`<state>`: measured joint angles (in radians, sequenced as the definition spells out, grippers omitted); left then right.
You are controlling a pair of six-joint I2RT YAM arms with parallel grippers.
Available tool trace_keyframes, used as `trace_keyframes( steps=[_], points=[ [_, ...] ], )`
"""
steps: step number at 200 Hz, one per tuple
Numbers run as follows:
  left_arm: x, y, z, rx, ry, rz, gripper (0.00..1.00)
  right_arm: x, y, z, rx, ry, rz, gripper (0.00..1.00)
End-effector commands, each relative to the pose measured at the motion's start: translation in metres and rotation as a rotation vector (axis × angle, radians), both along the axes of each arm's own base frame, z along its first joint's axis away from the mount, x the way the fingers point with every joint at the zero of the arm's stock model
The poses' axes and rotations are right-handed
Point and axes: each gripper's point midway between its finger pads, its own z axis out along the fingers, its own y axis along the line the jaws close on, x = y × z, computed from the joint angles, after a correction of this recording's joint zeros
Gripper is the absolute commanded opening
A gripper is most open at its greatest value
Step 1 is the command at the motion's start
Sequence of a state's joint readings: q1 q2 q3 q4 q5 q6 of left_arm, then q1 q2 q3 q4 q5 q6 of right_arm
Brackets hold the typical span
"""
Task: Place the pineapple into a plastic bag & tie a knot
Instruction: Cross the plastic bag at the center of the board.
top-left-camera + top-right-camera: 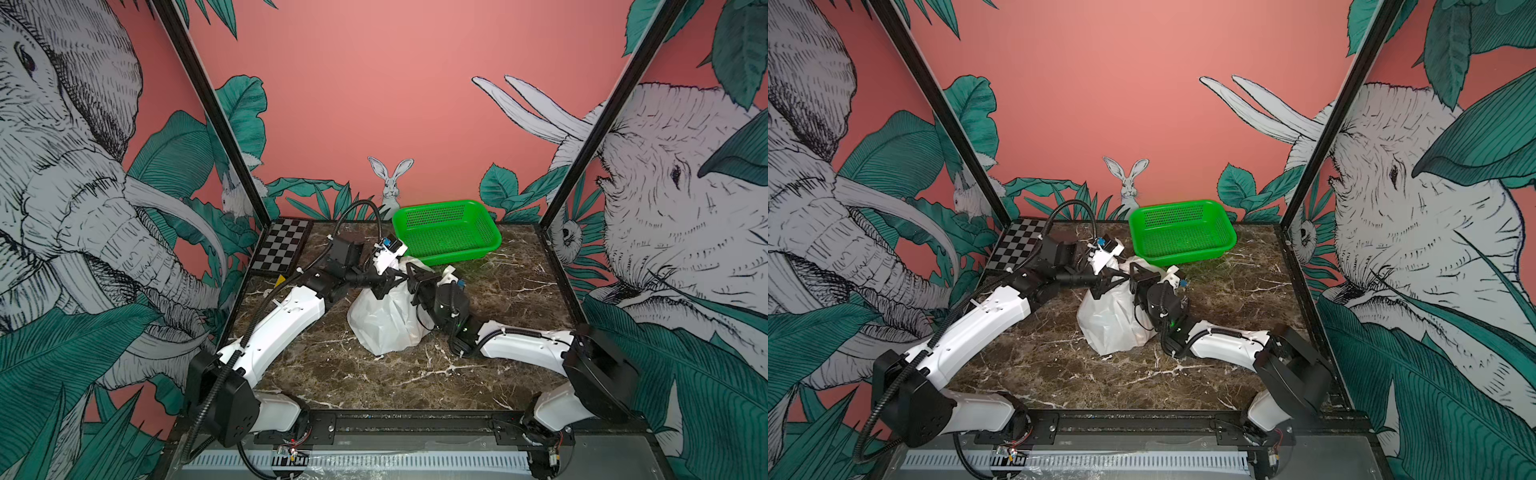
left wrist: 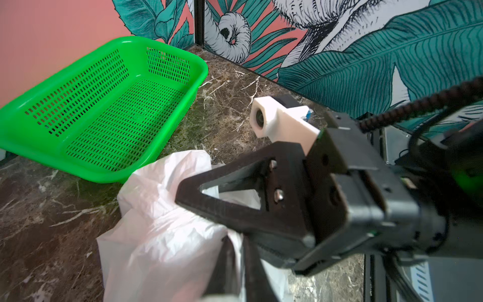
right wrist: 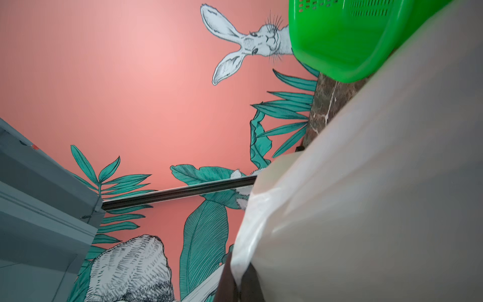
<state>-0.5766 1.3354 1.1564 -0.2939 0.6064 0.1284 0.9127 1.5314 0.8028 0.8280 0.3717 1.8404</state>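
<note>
The white crinkly plastic bag [image 1: 382,324] stands bulging in the middle of the marble table, and shows in both top views [image 1: 1108,324]. The pineapple is hidden. No knot can be made out where the grippers crowd the bag's top. My left gripper [image 1: 395,280] reaches in from the left at the bag's top. In the left wrist view its dark fingers [image 2: 225,261] stand close together with a strip of bag [image 2: 162,235] between them. My right gripper [image 1: 415,272] meets it from the right. In the right wrist view it [image 3: 241,282] is shut on a fold of bag [image 3: 366,183].
An empty green perforated basket [image 1: 457,251] sits at the back right, just behind the bag [image 2: 86,172]. A checkerboard [image 1: 282,247] lies at the back left corner. Black frame posts and patterned walls close in the table on three sides.
</note>
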Motion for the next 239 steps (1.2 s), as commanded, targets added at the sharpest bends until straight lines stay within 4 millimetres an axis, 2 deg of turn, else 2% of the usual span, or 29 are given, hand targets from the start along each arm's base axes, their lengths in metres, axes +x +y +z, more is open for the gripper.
trace_keyframes(
  steps=[1, 28, 62, 83, 95, 113, 123, 128, 139, 147, 196, 239],
  points=[
    [-0.031, -0.013, 0.026, -0.089, -0.035, -0.086, 0.37, -0.010, 0.016, 0.025, 0.252, 0.026, 0.132, 0.00],
    [-0.009, 0.002, 0.048, -0.140, -0.115, 0.099, 0.54, -0.010, 0.014, 0.021, 0.230, 0.034, 0.153, 0.00],
    [0.022, 0.041, 0.086, -0.262, -0.182, 0.348, 0.63, -0.012, 0.013, 0.018, 0.216, 0.043, 0.173, 0.00],
    [0.025, 0.059, 0.099, -0.311, -0.210, 0.427, 0.65, -0.015, 0.012, 0.014, 0.199, 0.052, 0.195, 0.00],
    [0.021, 0.061, 0.096, -0.295, -0.199, 0.424, 0.65, -0.017, 0.014, 0.011, 0.186, 0.062, 0.224, 0.00],
    [0.011, 0.058, 0.079, -0.247, -0.158, 0.374, 0.65, -0.019, 0.014, 0.009, 0.169, 0.065, 0.265, 0.00],
    [0.005, 0.056, 0.067, -0.218, -0.124, 0.351, 0.65, -0.021, 0.015, 0.008, 0.157, 0.066, 0.292, 0.25],
    [0.002, 0.056, 0.062, -0.208, -0.114, 0.340, 0.65, -0.022, 0.015, 0.009, 0.152, 0.065, 0.306, 0.35],
    [-0.003, 0.056, 0.052, -0.188, -0.094, 0.324, 0.65, -0.023, 0.015, 0.011, 0.140, 0.065, 0.337, 0.48],
    [-0.005, 0.058, 0.045, -0.174, -0.080, 0.328, 0.65, -0.026, 0.018, 0.012, 0.127, 0.075, 0.370, 0.52],
    [-0.007, 0.063, 0.030, -0.171, -0.053, 0.356, 0.65, -0.038, 0.040, 0.015, 0.085, 0.102, 0.546, 0.55],
    [-0.014, 0.063, 0.019, -0.167, -0.018, 0.344, 0.63, -0.044, 0.066, 0.028, 0.081, 0.081, 0.683, 0.56]
  ],
)
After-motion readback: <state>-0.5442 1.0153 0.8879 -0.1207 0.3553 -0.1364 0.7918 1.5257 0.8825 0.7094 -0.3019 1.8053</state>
